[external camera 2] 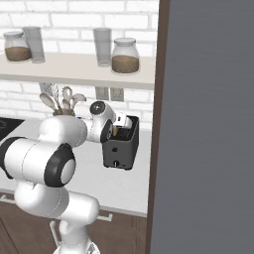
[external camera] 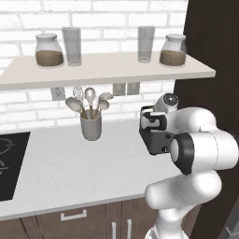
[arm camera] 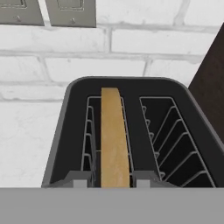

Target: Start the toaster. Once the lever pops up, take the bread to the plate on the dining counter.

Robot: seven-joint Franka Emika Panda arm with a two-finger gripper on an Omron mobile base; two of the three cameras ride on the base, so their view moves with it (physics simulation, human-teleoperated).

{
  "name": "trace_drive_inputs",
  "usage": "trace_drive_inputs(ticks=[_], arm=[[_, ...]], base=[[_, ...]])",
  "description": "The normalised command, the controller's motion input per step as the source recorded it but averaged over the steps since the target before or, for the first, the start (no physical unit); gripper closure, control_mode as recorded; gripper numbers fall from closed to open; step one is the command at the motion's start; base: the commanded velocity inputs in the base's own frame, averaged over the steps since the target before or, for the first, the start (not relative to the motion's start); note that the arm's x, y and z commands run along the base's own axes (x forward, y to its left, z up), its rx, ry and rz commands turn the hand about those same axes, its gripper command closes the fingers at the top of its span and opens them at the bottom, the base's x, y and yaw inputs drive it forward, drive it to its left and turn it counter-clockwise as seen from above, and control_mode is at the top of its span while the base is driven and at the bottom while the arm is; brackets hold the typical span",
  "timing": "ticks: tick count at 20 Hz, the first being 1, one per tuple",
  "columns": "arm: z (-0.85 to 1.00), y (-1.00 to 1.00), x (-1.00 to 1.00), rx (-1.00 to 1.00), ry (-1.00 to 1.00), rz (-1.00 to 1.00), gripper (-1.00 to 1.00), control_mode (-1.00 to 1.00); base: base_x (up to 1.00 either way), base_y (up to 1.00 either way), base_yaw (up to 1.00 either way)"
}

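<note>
One toaster [arm camera: 131,131] with two slots holds one bread [arm camera: 114,140] slice; tool [arm camera: 108,183] fingers flank it.

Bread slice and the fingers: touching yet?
Cannot tell. In the hand view the fingers flank the bread in the toaster, but their tips are cut off.

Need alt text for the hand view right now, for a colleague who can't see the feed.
A tan bread slice stands on edge in the left slot of a dark grey boxy toaster, seen from above, with the gripper's jaws on either side of its near end. The right slot is empty; white brick wall behind.
</note>
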Motion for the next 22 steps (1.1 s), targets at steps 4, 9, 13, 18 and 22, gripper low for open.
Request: trace_drive_inputs(ticks=[4,9,13,18,22], arm=[[-0.01,-0.03,0.0,0.0,0.0,0.0,1.0,-1.0],[0.0,-0.02,0.0,0.0,-0.01,0.0,1.0,-1.0],[0.02,-0.01,0.0,0.0,-0.05,0.0,1.0,-1.0],[0.05,-0.01,-0.31,0.0,-0.18,0.01,1.0,-1.0],[0.26,0.0,-0.35,0.0,-0.25,0.0,1.0,-1.0]], base=[[0.0,0.0,0.0],[0.0,0.0,0.0],[0.0,0.0,0.0],[0.0,0.0,0.0],[0.0,0.0,0.0]])
